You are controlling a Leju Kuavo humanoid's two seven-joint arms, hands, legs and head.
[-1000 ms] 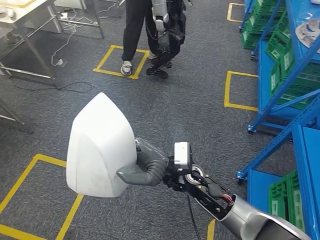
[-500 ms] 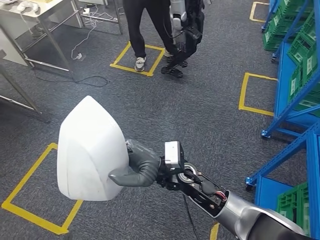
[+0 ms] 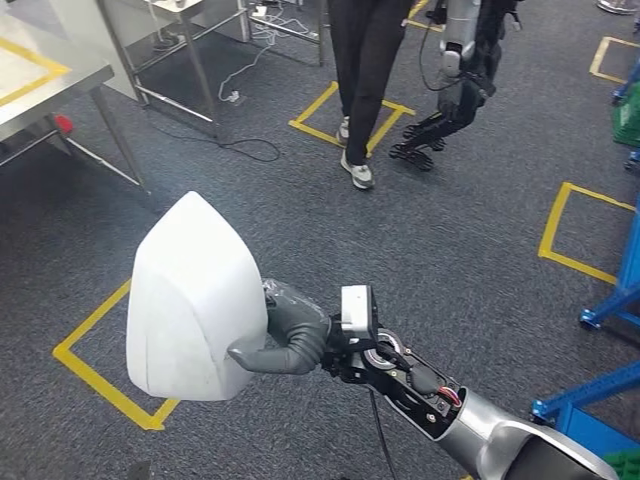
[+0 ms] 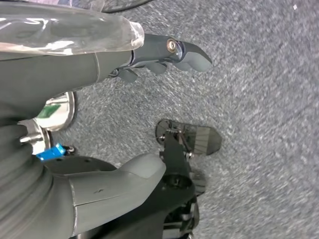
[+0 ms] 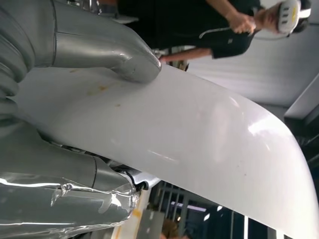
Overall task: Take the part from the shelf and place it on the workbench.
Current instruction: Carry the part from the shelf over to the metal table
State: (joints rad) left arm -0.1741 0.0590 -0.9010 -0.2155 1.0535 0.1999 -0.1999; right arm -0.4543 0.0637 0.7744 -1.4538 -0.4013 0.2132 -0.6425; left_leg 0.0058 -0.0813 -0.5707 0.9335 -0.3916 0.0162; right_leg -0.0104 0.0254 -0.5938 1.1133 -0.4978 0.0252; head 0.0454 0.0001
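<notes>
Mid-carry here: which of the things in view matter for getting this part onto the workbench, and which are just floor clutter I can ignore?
For the job:
- white part, held by the right hand
- metal workbench, far left

Just around:
- person walking ahead
- another robot beside that person
- yellow floor squares
- cables on the carpet
- blue shelf frame to the right

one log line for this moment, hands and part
right hand: grips white part | part: held above carpet | left hand: holds nothing, fingers apart | workbench: ahead-left
</notes>
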